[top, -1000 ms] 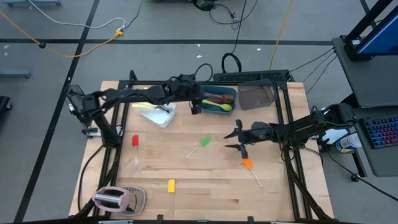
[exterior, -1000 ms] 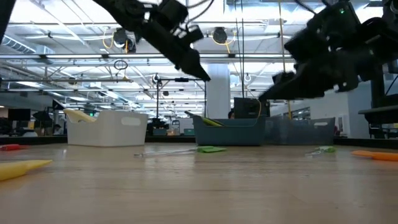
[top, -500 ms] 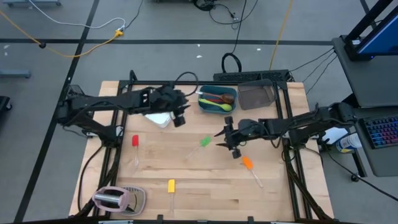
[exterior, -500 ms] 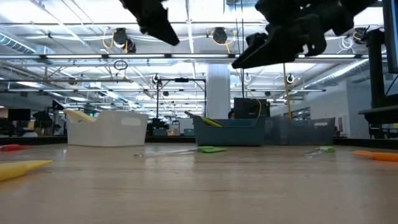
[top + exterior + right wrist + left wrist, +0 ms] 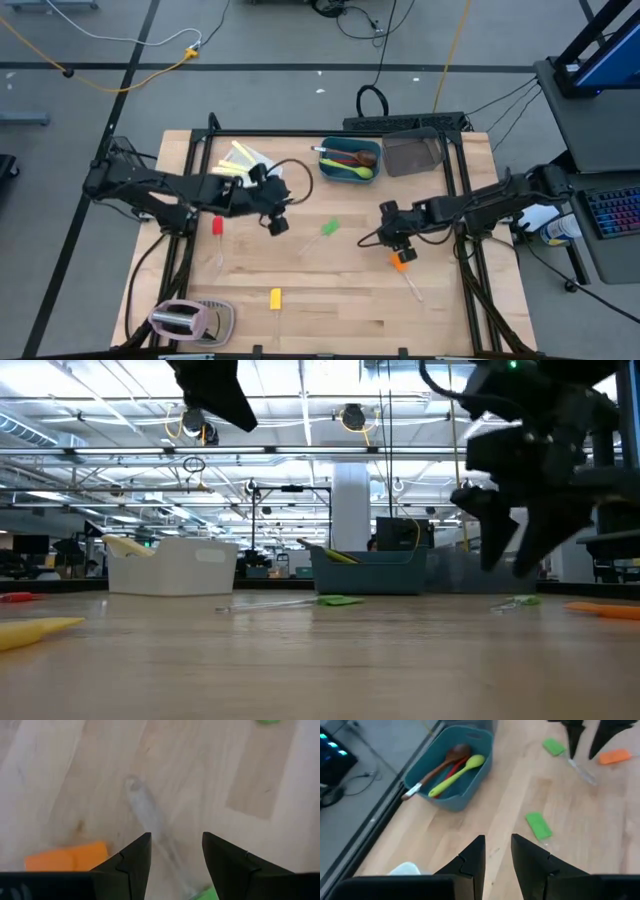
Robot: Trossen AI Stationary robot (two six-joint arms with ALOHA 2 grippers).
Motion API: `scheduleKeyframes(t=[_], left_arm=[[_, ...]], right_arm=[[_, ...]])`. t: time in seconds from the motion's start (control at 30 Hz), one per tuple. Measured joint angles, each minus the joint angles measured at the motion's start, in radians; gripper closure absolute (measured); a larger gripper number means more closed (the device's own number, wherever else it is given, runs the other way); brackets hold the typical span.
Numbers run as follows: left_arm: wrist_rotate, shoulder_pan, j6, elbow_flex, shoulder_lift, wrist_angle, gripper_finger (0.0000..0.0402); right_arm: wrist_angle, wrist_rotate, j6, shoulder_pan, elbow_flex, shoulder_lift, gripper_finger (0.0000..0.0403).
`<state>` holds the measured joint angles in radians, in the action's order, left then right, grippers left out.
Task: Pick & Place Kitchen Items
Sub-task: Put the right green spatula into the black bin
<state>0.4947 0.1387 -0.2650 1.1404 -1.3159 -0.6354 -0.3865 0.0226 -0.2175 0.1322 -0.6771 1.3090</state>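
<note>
My right gripper (image 5: 393, 243) hangs open, pointing down, over the clear handle (image 5: 145, 815) of a green spatula, one finger on each side and clear of the table (image 5: 507, 565). An orange spatula (image 5: 402, 260) lies flat just beside it. My left gripper (image 5: 277, 225) is open and holds nothing (image 5: 497, 840), up over the middle of the table. Another green spatula (image 5: 328, 228) lies flat between the two grippers. A red spatula (image 5: 217, 226) and a yellow one (image 5: 275, 297) lie flat to the left. Spoons lie in the teal tub (image 5: 455, 802).
A white tub (image 5: 262, 165) with yellow-handled knives, the teal tub (image 5: 325, 165) and a smoky-grey tub (image 5: 412, 155) stand along the far edge. A pinkish toaster (image 5: 180, 318) sits at the near left corner. Bare wood lies between the spatulas.
My left gripper has gone from beside the teal tub toward the table's near edge and left, staying high. My right gripper first reached left, then drew back right and tipped from nearly level to pointing down beside the orange spatula.
</note>
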Motion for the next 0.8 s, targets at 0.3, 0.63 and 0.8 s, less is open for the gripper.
scheduleKeyframes(t=[0.3,0.63,0.8], left_arm=[[0.030,0.067,-0.090,-0.038,0.000,0.001,0.0305],[0.031,0.065,-0.091,-0.038,0.000,0.011,0.0305],[0.031,0.065,-0.082,-0.039,0.000,0.011,0.0304]], right_arm=[[0.157,0.002,-0.007,-0.006,0.148,-0.002,0.0234],[0.207,-0.152,0.022,-0.086,0.234,-0.003,0.0234],[0.199,-0.158,0.005,-0.105,0.264,-0.002,0.0244]])
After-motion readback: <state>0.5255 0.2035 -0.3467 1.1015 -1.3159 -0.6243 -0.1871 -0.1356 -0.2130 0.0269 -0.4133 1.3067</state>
